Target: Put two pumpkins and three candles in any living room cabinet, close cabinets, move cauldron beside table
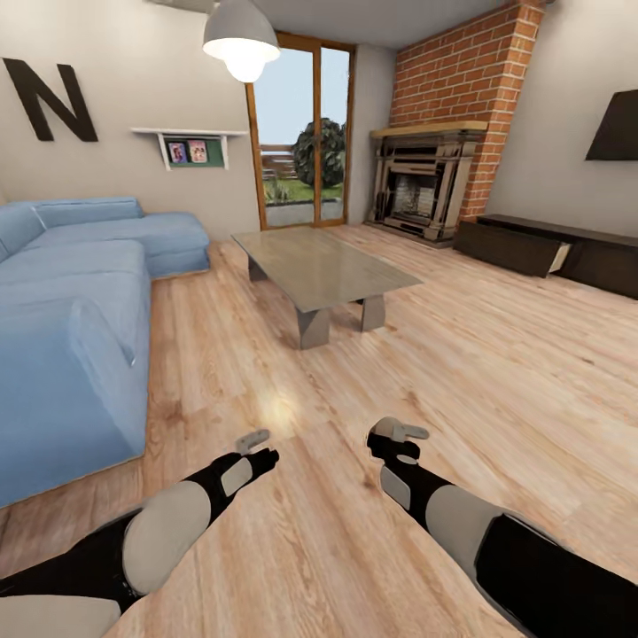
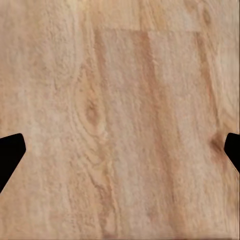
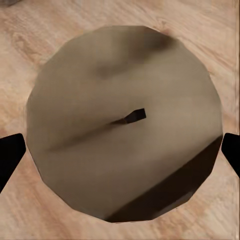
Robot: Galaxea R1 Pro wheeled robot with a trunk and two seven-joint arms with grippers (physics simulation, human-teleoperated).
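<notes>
Living room, wood floor (image 1: 496,354): blue sofa (image 1: 71,328) beside our left arm. Glass coffee table (image 1: 323,266) ahead, centre. Dark cabinet (image 1: 549,248) along far right wall, one drawer ajar. Candle (image 3: 125,125) between fingers of our right end effector (image 1: 400,437), grip unconfirmed. Left end effector (image 1: 257,447) apart, empty.

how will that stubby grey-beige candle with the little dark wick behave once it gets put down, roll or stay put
The stubby grey-beige candle looks wide and short with a flat top, so it would probably stand steady upright. Laid on its side, its round outline suggests it could roll across the smooth wooden floor. It looks rigid, so the right pincer probably won't deform it.
</notes>
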